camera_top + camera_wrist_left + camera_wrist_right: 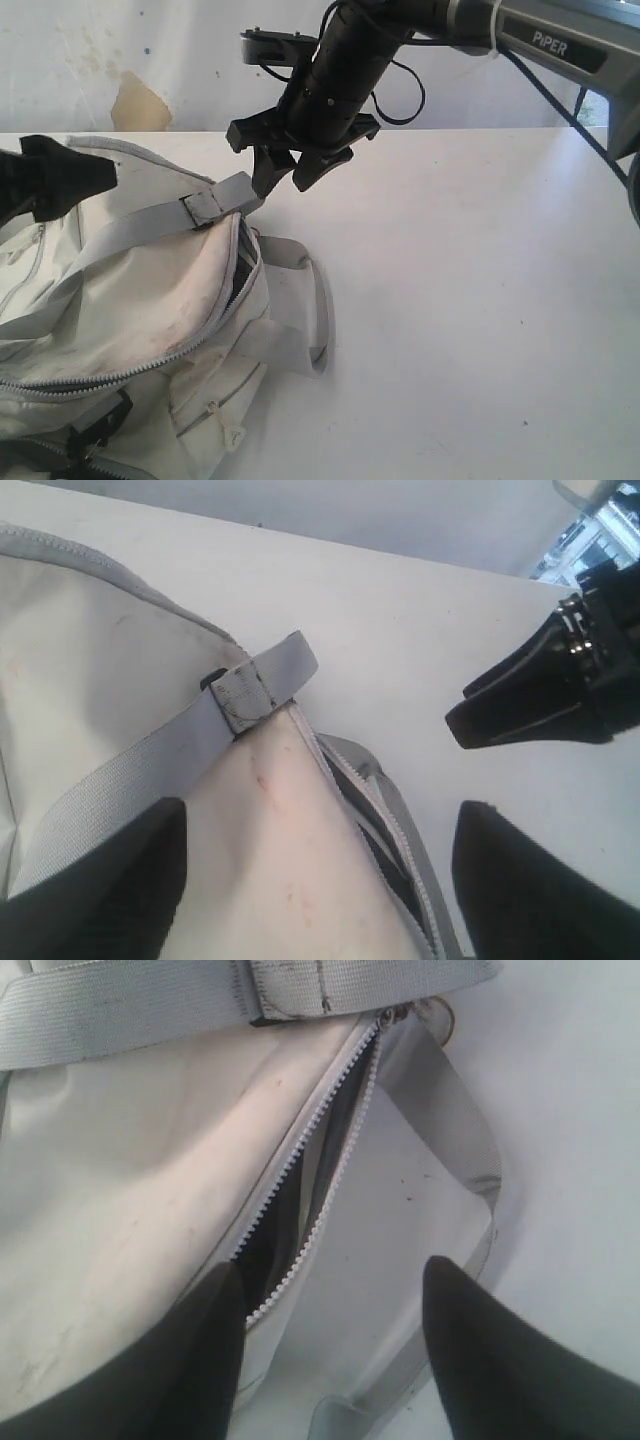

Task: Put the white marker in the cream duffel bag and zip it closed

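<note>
The biggest thing is the white table (pixel 480 300), and it goes all the way to the wall. The cream duffel bag (pixel 150 300) lies on the left part of it, soft and crumpled, and it runs off the edge of the outside view. My right arm (pixel 340 60) comes in from the top right and bends down toward the end of the bag. My right gripper (pixel 285 188) points down, and one finger is right at the tip of the grey strap (pixel 140 225) that goes across the top of the bag. Its two fingers are spread apart and they pinch nothing. Right under them is the zipper gap (pixel 290 1210), part way open, with dark lining inside. My left gripper (pixel 60 178) hangs over the far left of the bag and points across it to the right. Its fingers (pixel 100 890) are spread wide too, with only bag cloth below them and nothing held. A grey loop handle (pixel 315 300) lies flat on the table just beside the open end. There are small reddish stains (pixel 280 790) on the cloth near the zipper. I cannot see the white marker in any view, so I cannot tell where it is.
</note>
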Motion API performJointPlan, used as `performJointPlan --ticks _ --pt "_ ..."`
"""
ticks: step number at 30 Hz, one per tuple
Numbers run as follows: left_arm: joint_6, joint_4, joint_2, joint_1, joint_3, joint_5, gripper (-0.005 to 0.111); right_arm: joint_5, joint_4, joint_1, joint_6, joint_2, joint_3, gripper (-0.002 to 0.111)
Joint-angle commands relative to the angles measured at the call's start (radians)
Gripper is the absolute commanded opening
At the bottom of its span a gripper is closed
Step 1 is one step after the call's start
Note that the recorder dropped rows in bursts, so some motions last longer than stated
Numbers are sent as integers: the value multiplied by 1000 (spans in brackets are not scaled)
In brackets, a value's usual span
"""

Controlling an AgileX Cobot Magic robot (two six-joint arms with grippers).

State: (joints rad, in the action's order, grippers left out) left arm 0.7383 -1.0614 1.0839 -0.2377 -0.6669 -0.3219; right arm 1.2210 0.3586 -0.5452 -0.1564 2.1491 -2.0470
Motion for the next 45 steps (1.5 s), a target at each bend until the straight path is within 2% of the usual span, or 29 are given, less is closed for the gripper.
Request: performJointPlan --ticks 1,9,18,21,28,42,45 --pt "-167 205 128 -4 -134 -84 82 0 5 7 5 -12 -5 50" --pt "-613 704 346 1 -410 -288 82 0 -27 11 31 -12 -5 50" --pt "-679 705 543 147 -642 -524 82 0 -23 69 31 -12 -5 50" --pt "-723 729 617 171 -707 -565 82 0 -23 93 31 -12 -5 50" --pt "-744 738 749 175 -803 -485 82 0 -23 131 29 -10 2 50" --pt "-738 733 869 171 -800 -359 82 0 5 133 27 65 15 50" --pt "-738 690 900 171 -800 -358 82 0 11 133 25 67 15 50"
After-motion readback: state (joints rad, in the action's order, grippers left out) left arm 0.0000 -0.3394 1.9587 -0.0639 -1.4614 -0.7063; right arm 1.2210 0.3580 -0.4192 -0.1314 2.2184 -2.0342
